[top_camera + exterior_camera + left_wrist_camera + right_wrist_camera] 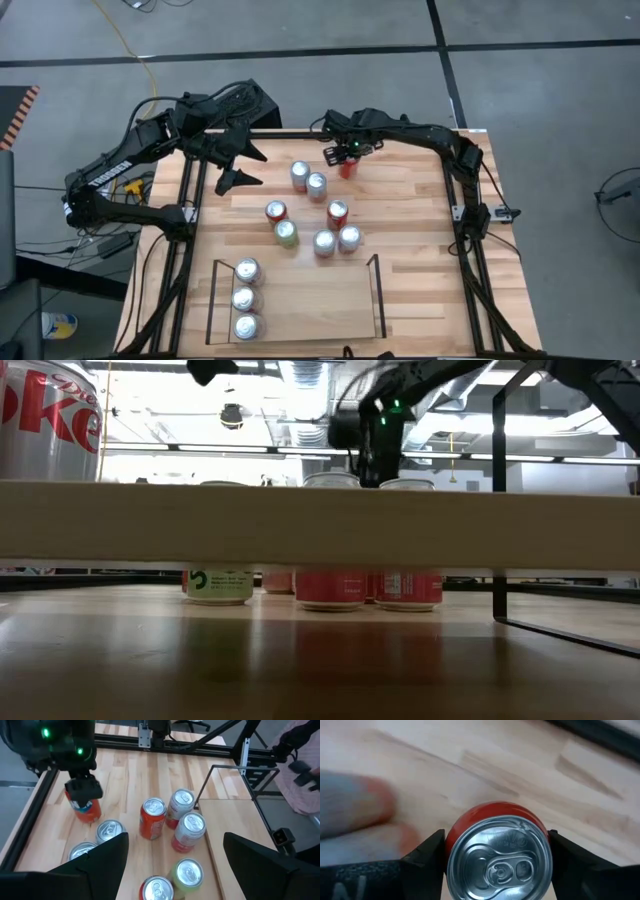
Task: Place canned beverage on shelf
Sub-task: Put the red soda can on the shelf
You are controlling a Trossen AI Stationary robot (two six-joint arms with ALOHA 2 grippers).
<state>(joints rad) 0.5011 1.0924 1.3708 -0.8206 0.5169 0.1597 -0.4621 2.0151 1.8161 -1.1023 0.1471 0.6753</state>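
A red can (347,168) stands upright near the table's far edge, with my right gripper (345,155) above it and shut on its top end; the left wrist view shows the can (86,811) too. The shelf (300,300) is a low bay with black rails and a light wood floor at the table's near edge. Three silver cans (246,298) stand in a row along its left rail. My left gripper (248,167) hovers open over the far left of the table, holding nothing. My right gripper pinches the red can's upper rim (451,851) between its two fingers (431,854), one on each side of the silver lid. The fingers come from above, pointing steeply down. The can is upright; I cannot tell whether its base rests on the table.
Several loose cans (316,212), silver, red and one green, stand grouped mid-table between the held can and the shelf. A black metal frame (458,215) runs round the tabletop. A person's sleeve (305,770) shows beyond the table's edge.
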